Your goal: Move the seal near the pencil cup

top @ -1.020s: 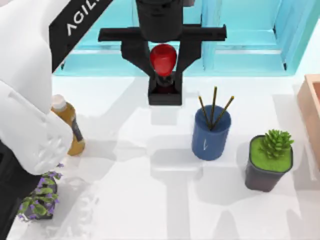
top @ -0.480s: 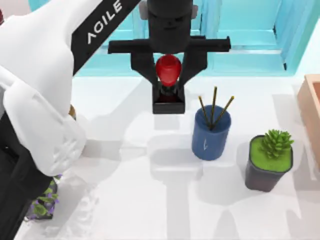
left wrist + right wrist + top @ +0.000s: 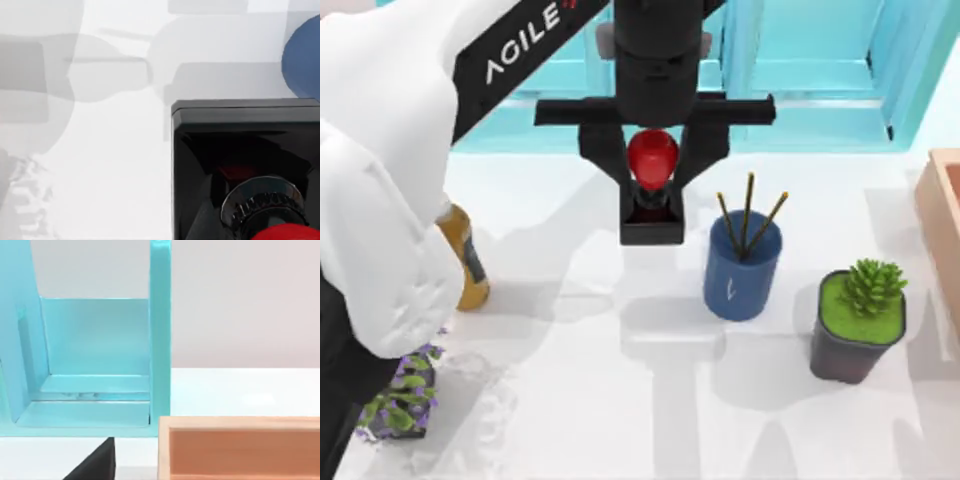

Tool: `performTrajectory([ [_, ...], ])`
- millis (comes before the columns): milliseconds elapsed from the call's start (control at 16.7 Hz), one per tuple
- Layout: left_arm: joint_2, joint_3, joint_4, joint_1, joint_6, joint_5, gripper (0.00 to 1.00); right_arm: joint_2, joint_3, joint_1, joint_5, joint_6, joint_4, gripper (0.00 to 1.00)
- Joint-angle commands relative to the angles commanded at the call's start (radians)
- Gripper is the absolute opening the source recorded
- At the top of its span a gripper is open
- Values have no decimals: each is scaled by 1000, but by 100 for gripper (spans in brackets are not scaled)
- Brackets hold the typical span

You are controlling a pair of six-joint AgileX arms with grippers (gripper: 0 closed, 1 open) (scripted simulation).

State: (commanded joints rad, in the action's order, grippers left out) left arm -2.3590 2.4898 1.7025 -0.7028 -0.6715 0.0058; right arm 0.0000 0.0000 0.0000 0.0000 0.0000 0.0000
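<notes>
Left gripper (image 3: 653, 180) stayed clamped on the seal (image 3: 652, 160) by its red knob. Over the last second I had carried it nearer the pencil cup (image 3: 742, 265) (now just left of it, apparently still airborne). Judged: lowering and release remain. Right arm parked.

Seal (image 3: 652, 190) sits in the left end effector (image 3: 653, 165), just left of the pencil cup (image 3: 742, 265). Succulent pot (image 3: 858, 322) stands right of the cup. Bottle (image 3: 463, 262) stands at the tabletop's (image 3: 620, 400) left, flower pot (image 3: 400, 405) before it.
</notes>
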Motion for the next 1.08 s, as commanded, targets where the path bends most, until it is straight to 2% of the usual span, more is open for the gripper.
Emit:
performTrajectory([
  [240, 4, -8, -5, 0, 0, -1, 0, 0, 0, 0, 0, 0, 0, 100],
  [1020, 4, -8, -5, 0, 0, -1, 98, 0, 0, 0, 0, 0, 0, 100],
  [1080, 4, -8, -5, 0, 0, -1, 100, 0, 0, 0, 0, 0, 0, 100],
])
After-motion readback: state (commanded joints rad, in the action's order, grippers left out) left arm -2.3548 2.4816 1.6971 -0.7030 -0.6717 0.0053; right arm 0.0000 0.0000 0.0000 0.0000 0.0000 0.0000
